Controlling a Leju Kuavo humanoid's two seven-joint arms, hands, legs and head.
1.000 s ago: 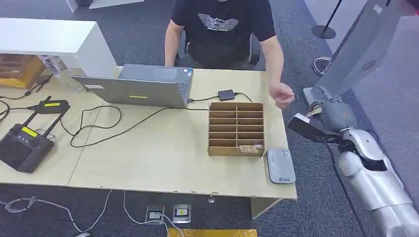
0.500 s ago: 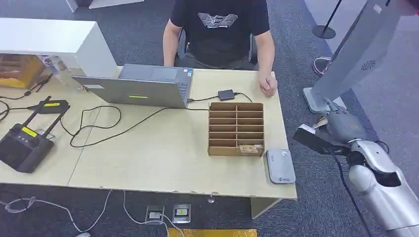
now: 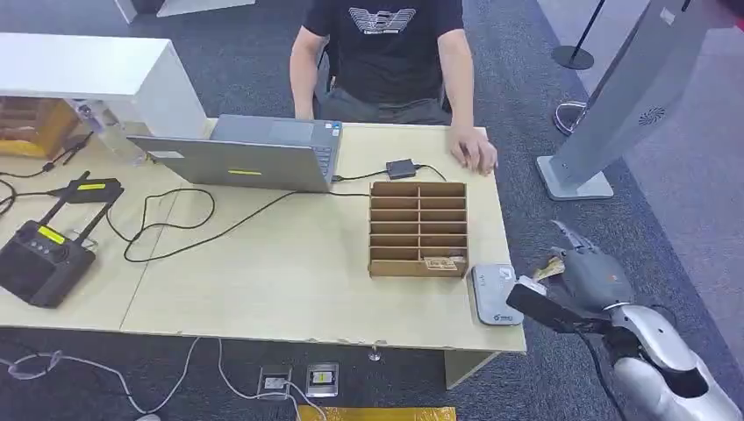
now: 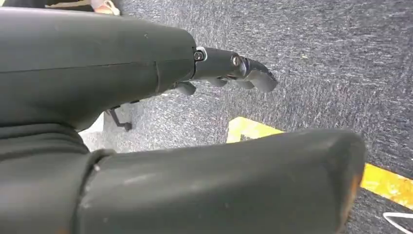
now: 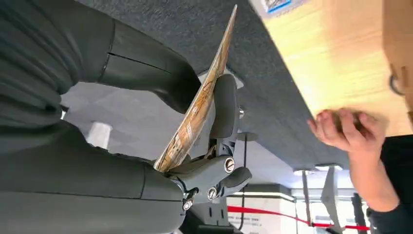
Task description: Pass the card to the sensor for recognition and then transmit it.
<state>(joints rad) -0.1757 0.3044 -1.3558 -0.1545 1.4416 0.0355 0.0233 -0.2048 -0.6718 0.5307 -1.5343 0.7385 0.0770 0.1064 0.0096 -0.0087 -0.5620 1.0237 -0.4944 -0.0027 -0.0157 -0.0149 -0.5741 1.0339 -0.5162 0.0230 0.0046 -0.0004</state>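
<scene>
My right hand (image 3: 590,279) hangs over the carpet just right of the table's front right corner, pinching a thin patterned card (image 3: 551,268) between thumb and fingers. The right wrist view shows the card (image 5: 197,107) edge-on, clamped by the thumb and the darker fingers (image 5: 221,117). The grey card sensor (image 3: 497,296) lies flat on the table's front right corner, a short way left of the held card. My left hand (image 4: 229,73) is over the carpet, its fingers apart with nothing in them.
A wooden slotted card rack (image 3: 419,229) stands behind the sensor with a card in its bottom right slot. A seated person rests a hand (image 3: 475,154) on the table's far right edge. A laptop (image 3: 246,158), cables and a controller (image 3: 39,257) lie left. A grey kiosk base (image 3: 575,180) stands right.
My right hand has come down and toward me with the card, from near the person's hand to beside the sensor. The person's hand withdrew and rests on the table.
</scene>
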